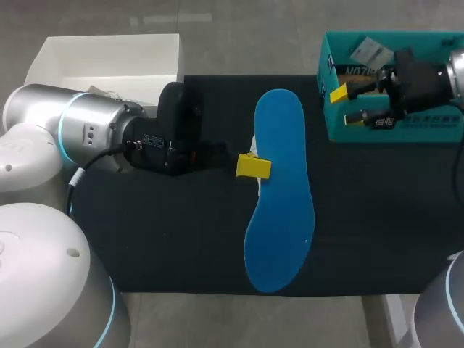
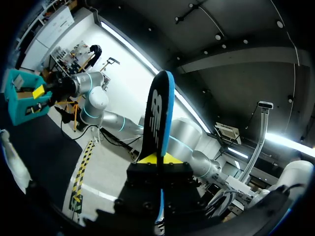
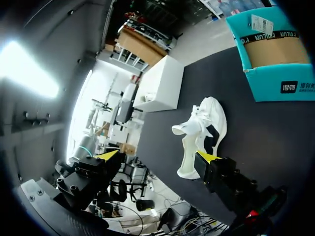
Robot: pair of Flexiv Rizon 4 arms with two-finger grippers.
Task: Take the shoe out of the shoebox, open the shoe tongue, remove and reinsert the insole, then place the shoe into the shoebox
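The left gripper (image 1: 253, 166), clamped on one edge of the insole (image 1: 279, 196) above the shoe (image 3: 204, 128) at the middle of the bench (image 1: 181, 246), could let it swivel and miss the opening, while the right gripper (image 1: 346, 105) hung open and empty at the far right.

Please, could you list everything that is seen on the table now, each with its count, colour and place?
insole: 1, blue with black underside, held above the mat's middle
shoe: 1, white, on the mat, under the insole
shoebox: 1, teal, open, far right
box: 1, white, open, far left
mat: 1, black, across the table's middle
left pincer: 1, yellow tips, shut on the insole
right pincer: 1, yellow tips, open, over the shoebox
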